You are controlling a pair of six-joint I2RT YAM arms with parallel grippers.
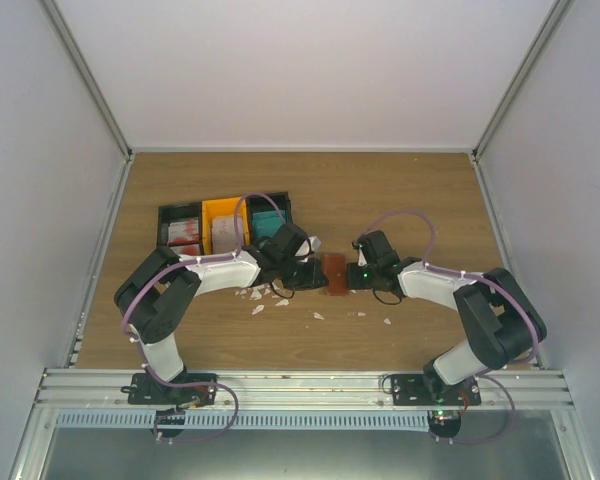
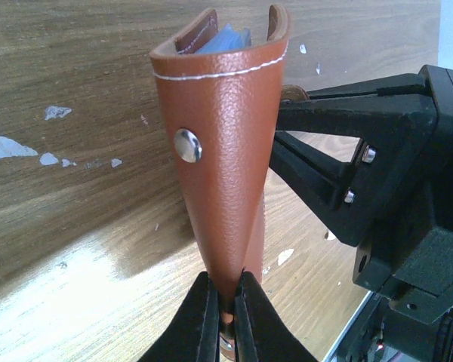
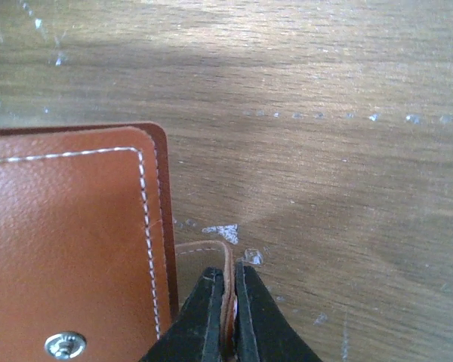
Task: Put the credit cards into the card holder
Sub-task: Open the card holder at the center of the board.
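You see the card holder [image 2: 228, 173] in grainy, leather-like brown with white stitching, its snap [image 2: 187, 145] shiny metal, over a table [image 2: 75, 68] of scuffed, glossy wood grain.

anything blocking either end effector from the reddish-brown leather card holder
Nothing visible does: the left end effector is shut on the reddish-brown leather card holder, and the right end effector is shut on it too.

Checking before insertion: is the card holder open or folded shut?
Partly open: covers of the card holder splay apart at the far end, blue pockets showing between. The left gripper and right gripper each pinch an edge.
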